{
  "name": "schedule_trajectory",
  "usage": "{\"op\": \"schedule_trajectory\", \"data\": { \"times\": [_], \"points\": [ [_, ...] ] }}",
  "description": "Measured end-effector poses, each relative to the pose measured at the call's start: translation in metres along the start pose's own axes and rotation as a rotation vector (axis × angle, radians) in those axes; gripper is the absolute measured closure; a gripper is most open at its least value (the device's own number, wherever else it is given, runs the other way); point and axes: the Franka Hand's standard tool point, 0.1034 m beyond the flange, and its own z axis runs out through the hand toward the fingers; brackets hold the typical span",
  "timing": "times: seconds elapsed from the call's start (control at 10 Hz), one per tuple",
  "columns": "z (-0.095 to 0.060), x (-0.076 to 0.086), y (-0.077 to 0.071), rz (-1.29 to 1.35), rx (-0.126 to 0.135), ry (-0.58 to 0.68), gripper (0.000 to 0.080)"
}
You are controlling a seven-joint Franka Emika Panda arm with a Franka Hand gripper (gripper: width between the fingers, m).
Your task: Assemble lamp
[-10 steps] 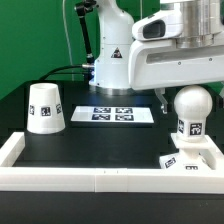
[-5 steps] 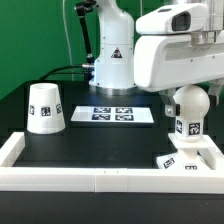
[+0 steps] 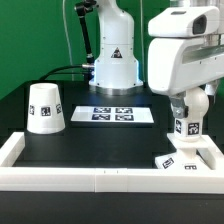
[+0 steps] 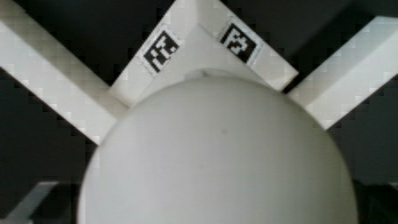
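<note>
I am hanging directly over the bulb (image 3: 191,108); it is standing upright, stem vertical, on the base (image 3: 192,161) at the bench (image 3: 100,146) corner, exterior view's right; pincer fingers are showing on either side of the bulb; opening and hold, I cannot tell.

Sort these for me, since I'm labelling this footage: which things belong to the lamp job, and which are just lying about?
Lamp job: shade, bulb, square base.
Just lying about: marker board, white table rail.
</note>
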Motion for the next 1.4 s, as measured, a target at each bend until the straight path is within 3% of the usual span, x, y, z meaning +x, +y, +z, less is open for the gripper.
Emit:
{"op": "schedule_trajectory", "data": {
  "times": [0.3, 0.6, 0.9, 1.0, 1.4],
  "points": [
    [0.0, -0.001, 0.001, -0.263, -0.011, -0.012, 0.0101],
    [-0.003, -0.006, 0.013, -0.456, -0.018, -0.014, 0.0101],
    [-0.002, -0.007, 0.013, -0.499, -0.022, -0.022, 0.0101],
    [-0.002, -0.007, 0.013, -0.499, -0.022, -0.022, 0.0224],
    [-0.002, -0.007, 0.014, -0.435, -0.022, -0.02, 0.0223]
  ]
}}
